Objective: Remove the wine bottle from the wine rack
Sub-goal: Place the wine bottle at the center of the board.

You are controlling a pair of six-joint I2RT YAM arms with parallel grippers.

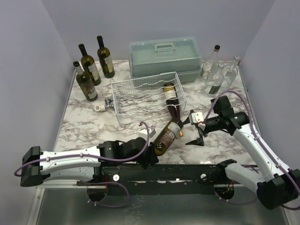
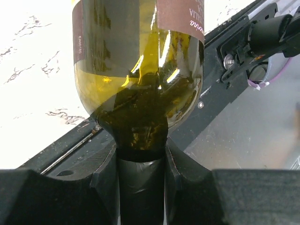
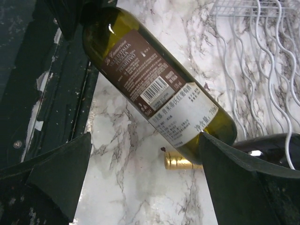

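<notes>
Currently the wine bottle [image 1: 168,135] is off the wine rack [image 1: 133,96], just beside its lower-right corner at frame centre. Its long axis runs diagonally: neck lower-left, clamped in the left gripper [image 1: 153,152], base upper-right. The right gripper [image 1: 191,131] is spread wide and empty, just right of the base. A second bottle [image 1: 169,93] lies in the rack.

An olive-green glass wine bottle [image 1: 168,136] is marked by a brown label with white lettering, a white barcode patch and a white lower label. A white wire wine rack [image 1: 140,96] is crossed by wavy wires. The white marble-patterned desk [image 1: 79,124] is veined in grey. A grey-green plastic case [image 1: 164,58] is seen, three dark green glass bottles [image 1: 87,84] are labelled in cream, and clear glass bottles [image 1: 213,77] are left uncoloured. The left gripper [image 1: 151,157] and right gripper [image 1: 196,135] are coloured black
</notes>
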